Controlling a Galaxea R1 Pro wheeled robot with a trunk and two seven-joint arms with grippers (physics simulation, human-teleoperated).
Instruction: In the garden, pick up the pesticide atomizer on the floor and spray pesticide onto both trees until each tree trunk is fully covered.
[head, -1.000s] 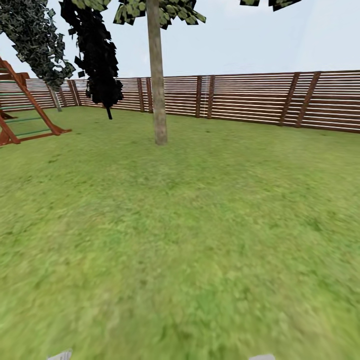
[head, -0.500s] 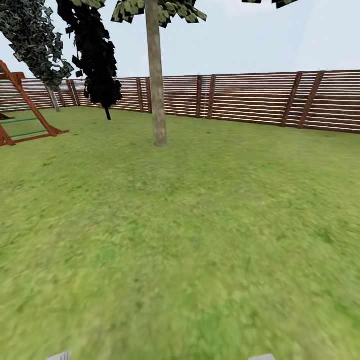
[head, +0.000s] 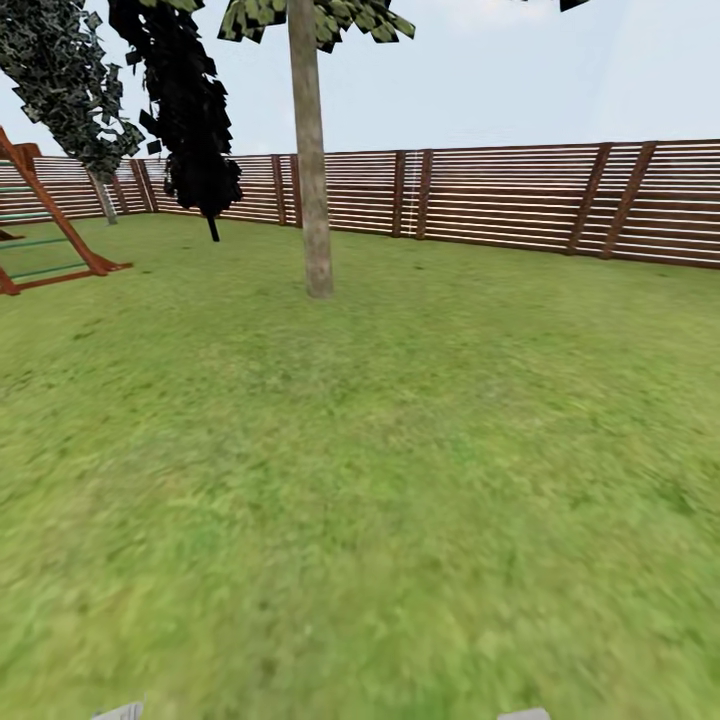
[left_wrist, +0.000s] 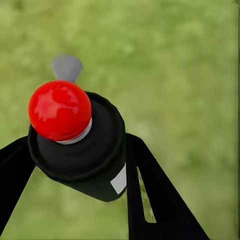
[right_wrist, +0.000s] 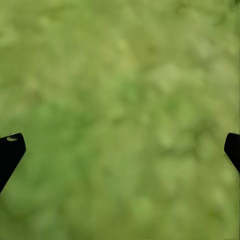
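left jaws are clamped on the pesticide atomizer (left_wrist: 80, 145), a black can with a red round cap and a grey nozzle, one black finger (left_wrist: 150, 195) pressed to each side of it above blurred lawn (left_wrist: 190, 65). right jaws stand wide apart with nothing between them, just grass. ahead in the head view, one tan-grey tree trunk (head: 312, 170) rises from the lawn before the slatted brown fence (head: 520, 200), a dark narrow tree (head: 190, 110) and a wooden play frame (head: 50, 225) off to the left.

The head camera looks forward across the lawn (head: 400, 480) toward a far trunk (head: 312, 180) and the fence (head: 520, 200). Both wrist cameras point down along their end effectors, close above the grass. All three views share the lawn.
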